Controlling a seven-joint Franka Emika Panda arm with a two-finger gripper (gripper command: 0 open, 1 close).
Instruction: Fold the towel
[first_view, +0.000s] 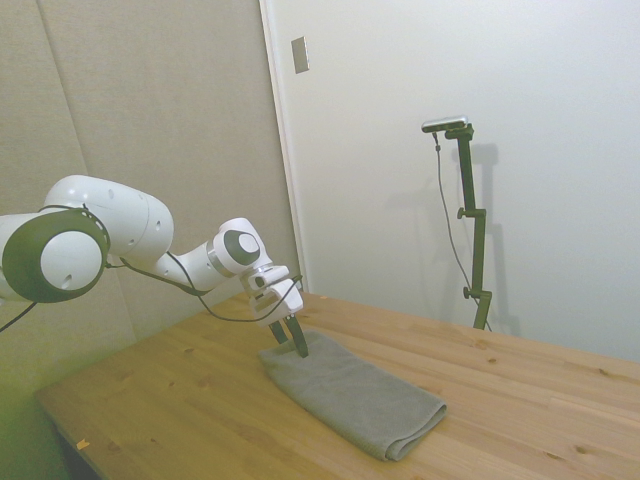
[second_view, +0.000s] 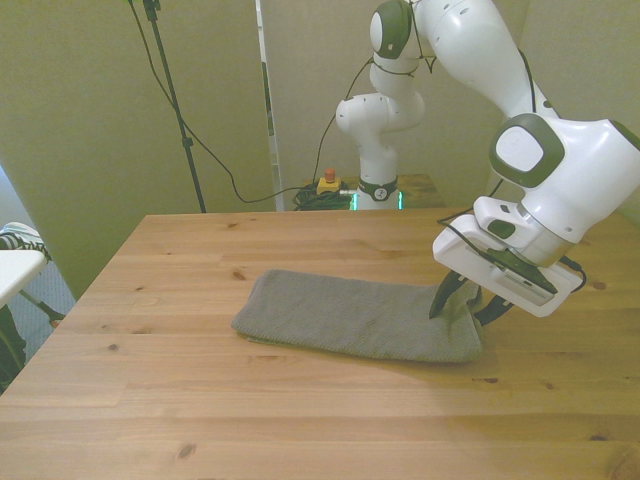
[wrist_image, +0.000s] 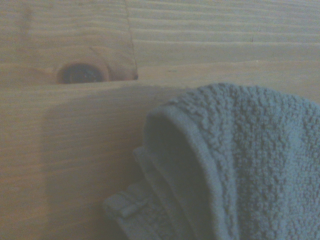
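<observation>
A white robot arm reaches down to one short end of a grey-taupe towel (second_view: 355, 317) lying flat on a wooden table (second_view: 200, 400). The towel rests near the table's middle as a long rectangle, already doubled into thick layers. In the front view the gripper (second_view: 462, 304) is at the towel's right end; in the side view it sits at the towel's far end (first_view: 286, 340). Its two dark fingers are still well apart on that end of the cloth and just starting to close around the edge.

To do this step well, the pinch should probably take in every layer at the edge, then lift and carry that end straight along the towel's length to meet the opposite end, so the edges line up.

The wrist view shows looped terry pile (wrist_image: 250, 150), soft and nubby, with a smoother hemmed border curling up off the wood and stacked layers beneath. The table is pale planked pine with a dark knot (wrist_image: 80, 74).
</observation>
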